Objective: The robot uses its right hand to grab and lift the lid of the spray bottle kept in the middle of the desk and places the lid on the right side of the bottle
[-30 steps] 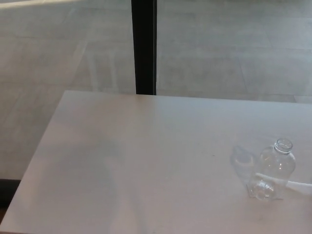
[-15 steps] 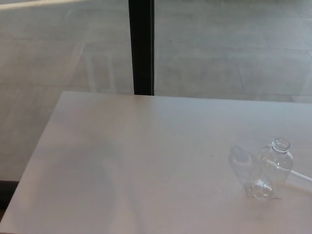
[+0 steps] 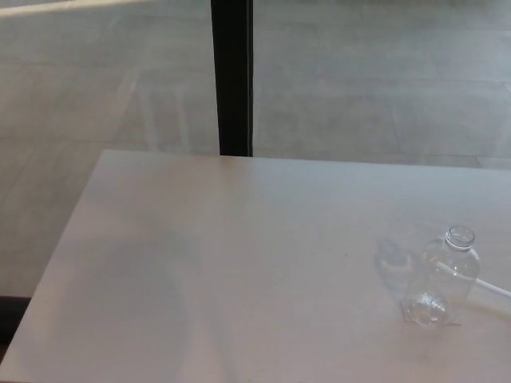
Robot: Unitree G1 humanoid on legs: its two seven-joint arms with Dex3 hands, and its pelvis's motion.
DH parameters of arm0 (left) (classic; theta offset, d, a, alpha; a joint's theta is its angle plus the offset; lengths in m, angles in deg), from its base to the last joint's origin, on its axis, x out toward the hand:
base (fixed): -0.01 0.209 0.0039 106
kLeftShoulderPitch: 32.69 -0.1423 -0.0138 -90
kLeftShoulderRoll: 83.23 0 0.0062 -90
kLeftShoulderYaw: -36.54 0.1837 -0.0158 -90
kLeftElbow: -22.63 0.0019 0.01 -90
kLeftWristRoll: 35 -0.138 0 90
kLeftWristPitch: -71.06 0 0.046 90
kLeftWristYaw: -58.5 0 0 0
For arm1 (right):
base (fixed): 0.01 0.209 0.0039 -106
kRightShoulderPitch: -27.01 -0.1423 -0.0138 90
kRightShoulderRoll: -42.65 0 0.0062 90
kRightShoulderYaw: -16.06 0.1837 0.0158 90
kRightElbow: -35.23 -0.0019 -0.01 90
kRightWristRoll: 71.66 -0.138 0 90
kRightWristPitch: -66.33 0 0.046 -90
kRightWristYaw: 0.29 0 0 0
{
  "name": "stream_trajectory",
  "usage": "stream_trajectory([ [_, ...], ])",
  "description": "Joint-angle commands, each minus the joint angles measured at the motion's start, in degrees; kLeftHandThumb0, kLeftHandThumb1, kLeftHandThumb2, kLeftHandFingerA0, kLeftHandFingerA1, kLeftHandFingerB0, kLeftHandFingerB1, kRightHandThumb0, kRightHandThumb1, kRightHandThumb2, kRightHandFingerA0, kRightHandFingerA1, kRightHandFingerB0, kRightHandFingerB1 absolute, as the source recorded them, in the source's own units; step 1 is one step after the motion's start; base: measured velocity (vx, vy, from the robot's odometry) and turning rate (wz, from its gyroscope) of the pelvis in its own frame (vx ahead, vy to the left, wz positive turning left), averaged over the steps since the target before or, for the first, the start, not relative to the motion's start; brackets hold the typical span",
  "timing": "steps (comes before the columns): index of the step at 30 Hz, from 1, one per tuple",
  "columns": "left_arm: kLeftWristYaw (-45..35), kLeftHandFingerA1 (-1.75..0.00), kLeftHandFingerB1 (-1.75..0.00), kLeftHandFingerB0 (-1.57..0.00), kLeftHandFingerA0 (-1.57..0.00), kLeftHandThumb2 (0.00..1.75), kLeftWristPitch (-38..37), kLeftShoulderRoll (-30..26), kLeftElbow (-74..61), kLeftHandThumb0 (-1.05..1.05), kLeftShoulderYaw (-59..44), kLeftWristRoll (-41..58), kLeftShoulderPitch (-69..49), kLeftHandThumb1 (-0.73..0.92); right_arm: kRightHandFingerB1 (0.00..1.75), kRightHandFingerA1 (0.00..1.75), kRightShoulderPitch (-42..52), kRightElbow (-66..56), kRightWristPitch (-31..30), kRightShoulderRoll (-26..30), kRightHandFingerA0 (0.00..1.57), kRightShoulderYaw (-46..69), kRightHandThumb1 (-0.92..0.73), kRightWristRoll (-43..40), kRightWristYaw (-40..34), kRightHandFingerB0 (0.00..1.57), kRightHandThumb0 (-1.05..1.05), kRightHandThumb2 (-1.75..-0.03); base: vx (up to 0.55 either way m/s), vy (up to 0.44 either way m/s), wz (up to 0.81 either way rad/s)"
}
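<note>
Clear uncapped plastic spray bottle (image 3: pixel 444 275) on pale desk (image 3: pixel 239 255) | thin white tube (image 3: pixel 493 288) beside it | no robot hands seen

A pale desk (image 3: pixel 239 263) with a smooth, matte top fills the lower part of the head view, its far edge running straight across and its left edge slanting down toward the lower-left corner. Behind it stands a glass wall (image 3: pixel 383 80) showing a grey tiled floor beyond, with faint reflections on the left pane. A black vertical post (image 3: pixel 232 76) divides the glass and meets the desk's far edge left of centre
</note>
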Motion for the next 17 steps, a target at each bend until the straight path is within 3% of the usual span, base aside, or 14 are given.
stream_trajectory([
  [1,-0.01,-0.50,-0.40,-0.39,-0.56,0.65,-0.29,-1.32,-0.19,-0.83,-0.39,1.03,0.22,0.87,0.51,0.53,-2.82,16.77,5.09,-8.96,0.01,12.52,-0.54,-17.03,-12.27,0.00,-0.34,-1.05,0.00,0.000,0.00],
  [2,-0.54,-0.61,-0.54,-0.33,-0.49,1.08,-0.46,-1.40,-0.15,-0.83,-0.59,1.25,0.25,0.68,0.29,0.50,-2.47,17.16,5.92,-9.54,0.12,12.09,-0.68,-16.70,-11.32,0.10,-0.60,-0.62,0.00,0.000,0.00],
  [3,-0.21,-0.50,-0.40,-0.36,-0.55,0.67,-0.50,-1.50,0.12,-0.84,-0.50,1.05,0.51,0.87,0.32,0.48,-1.52,17.96,7.64,-10.51,0.00,11.11,-0.50,-16.50,-7.38,0.02,-0.61,-0.92,0.00,0.000,0.00],
  [4,-0.18,-0.50,-0.40,-0.36,-0.55,0.67,-0.50,-1.51,0.14,-0.84,-0.52,1.06,0.63,0.87,0.32,0.48,-1.61,18.39,8.08,-10.49,0.00,11.04,-0.50,-16.52,-6.93,0.02,-0.61,-0.92,0.00,0.000,0.00],
  [5,-0.10,-0.59,-0.51,-0.31,-0.48,1.10,-1.07,-1.53,0.12,-0.86,-0.11,0.59,0.39,0.71,0.26,0.33,-0.66,20.44,10.29,-10.72,0.00,9.21,-0.55,-15.09,-4.53,0.00,-0.66,-0.96,0.00,0.000,0.00],
  [8,-0.12,-0.60,-0.52,-0.32,-0.50,1.09,-0.52,-1.66,0.12,-0.86,-0.39,0.90,0.53,0.72,0.24,0.25,-0.29,22.46,11.50,-11.37,0.00,10.07,-0.53,-17.16,-1.55,0.00,-0.67,-0.92,0.00,0.000,0.00],
  [9,-0.17,-0.50,-0.40,-0.38,-0.55,0.66,-0.88,-1.70,-0.05,-0.84,-0.03,0.56,0.59,0.87,0.26,0.26,-0.38,22.86,11.51,-11.58,0.00,10.21,-0.51,-17.79,-0.85,0.01,-0.64,-0.92,0.00,0.000,0.00],
  [10,0.13,-0.61,-0.52,-0.31,-0.50,1.08,-0.78,-1.71,-0.13,-0.79,0.02,0.50,0.66,0.68,0.20,0.65,-0.30,22.61,10.94,-11.83,0.16,9.59,-0.69,-17.49,-1.38,0.06,-0.58,-0.64,0.00,0.000,0.00],
  [11,0.23,-0.61,-0.52,-0.31,-0.50,1.09,-0.87,-1.79,-0.04,-0.78,0.17,0.32,0.77,0.68,0.23,0.58,-0.39,22.28,10.59,-12.14,0.14,9.57,-0.67,-17.93,-1.40,0.05,-0.58,-0.62,0.00,0.000,0.00],
  [12,0.27,-0.50,-0.39,-0.39,-0.58,0.67,-0.93,-1.82,0.04,-0.82,0.13,0.32,0.77,0.88,0.21,0.52,-0.52,22.37,10.72,-12.24,0.08,9.49,-0.68,-18.38,-1.13,0.04,-0.58,-0.63,0.00,0.000,0.00],
  [13,0.34,-0.50,-0.39,-0.39,-0.58,0.67,-0.92,-1.81,0.08,-0.82,0.02,0.42,0.73,0.88,0.21,0.52,-0.61,22.50,10.85,-12.28,0.08,9.34,-0.68,-18.55,-0.93,0.04,-0.58,-0.63,0.00,0.000,0.00],
  [14,0.38,-0.51,-0.40,-0.40,-0.58,0.66,-0.69,-1.75,-0.13,-0.84,-0.40,0.90,0.65,0.87,0.28,0.61,-0.48,22.45,11.31,-12.42,0.18,8.47,-0.67,-18.26,-1.34,0.06,-0.61,-0.60,0.00,0.000,0.00],
  [15,0.33,-0.50,-0.40,-0.39,-0.57,0.66,-0.51,-1.74,-0.23,-0.83,-0.54,1.08,0.37,0.86,0.22,0.48,-0.11,22.66,11.48,-12.25,0.12,6.92,-0.68,-17.42,-1.16,0.07,-0.60,-0.63,0.00,0.000,0.00],
  [17,0.33,-0.49,-0.39,-0.39,-0.57,0.66,-0.41,-1.76,-0.22,-0.81,-0.43,0.97,0.39,0.87,0.21,0.49,0.40,22.53,12.28,-12.20,0.12,5.21,-0.71,-16.39,-0.86,0.06,-0.62,-0.65,0.00,0.000,0.00],
])
